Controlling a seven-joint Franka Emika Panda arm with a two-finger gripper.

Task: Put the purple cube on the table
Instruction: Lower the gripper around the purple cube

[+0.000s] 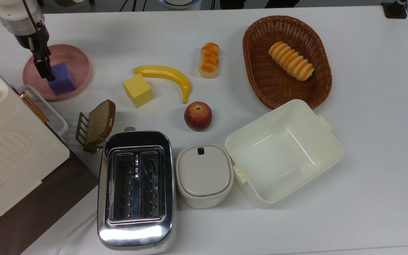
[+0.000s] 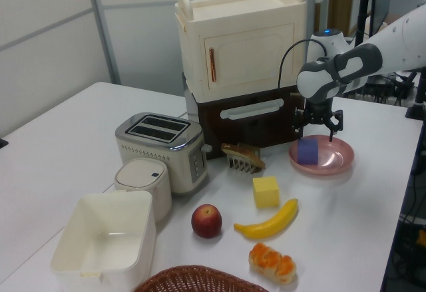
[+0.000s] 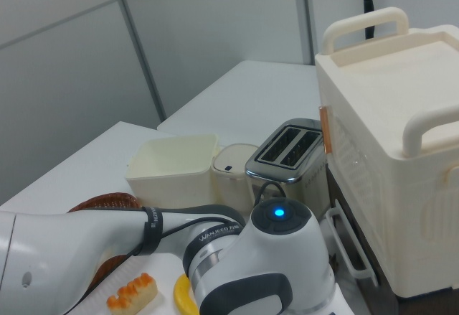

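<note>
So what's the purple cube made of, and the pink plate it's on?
The purple cube looks like matte foam: dull faces, no shine, soft edges. The pink plate looks like smooth, slightly see-through plastic with a faint gloss on its rim. Both are guesses from looks alone.

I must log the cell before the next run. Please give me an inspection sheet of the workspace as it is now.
Surface: white table, crowded on the top view's left and middle.
Job's things: purple cube sits in the pink plate, not yet on the table.
Clutter: yellow cube, banana, apple, bread roll, basket holding a roll, toaster, lidded pot, open box, bread slice in a rack, cream cabinet.
Gripper: gripper open, above the plate beside the cube.
Cables: white cord from the toaster; black cable on the arm.
Surroundings: grey wall panels.
</note>
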